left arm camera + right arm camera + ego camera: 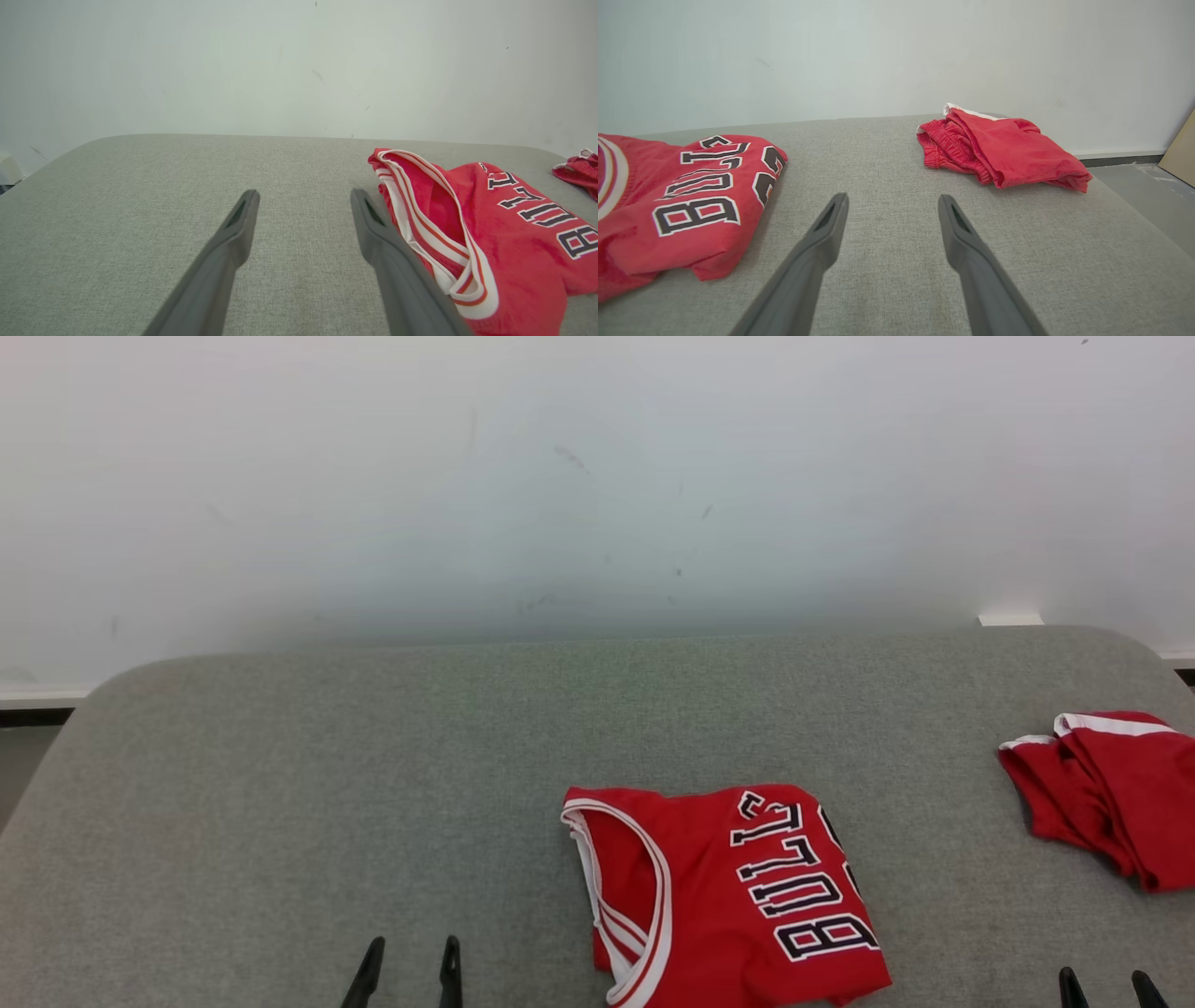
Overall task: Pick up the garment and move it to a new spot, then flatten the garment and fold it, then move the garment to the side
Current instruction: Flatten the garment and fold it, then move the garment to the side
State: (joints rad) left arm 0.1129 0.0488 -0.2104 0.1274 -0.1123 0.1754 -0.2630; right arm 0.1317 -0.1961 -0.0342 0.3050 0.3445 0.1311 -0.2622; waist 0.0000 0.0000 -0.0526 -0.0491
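Head view, jersey (719,896) between left end effector (414,945) and right end effector (1104,976), both released

A folded red basketball jersey (728,896) lying on grey fabric carries the word BULLS in black capital letters outlined in white. In the head view the word runs sideways. Beside it, at the folded edge, parts of black digits (773,159) show, too cut off to read.

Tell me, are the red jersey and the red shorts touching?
Apart. The right wrist view shows bare grey surface between the jersey and the shorts.
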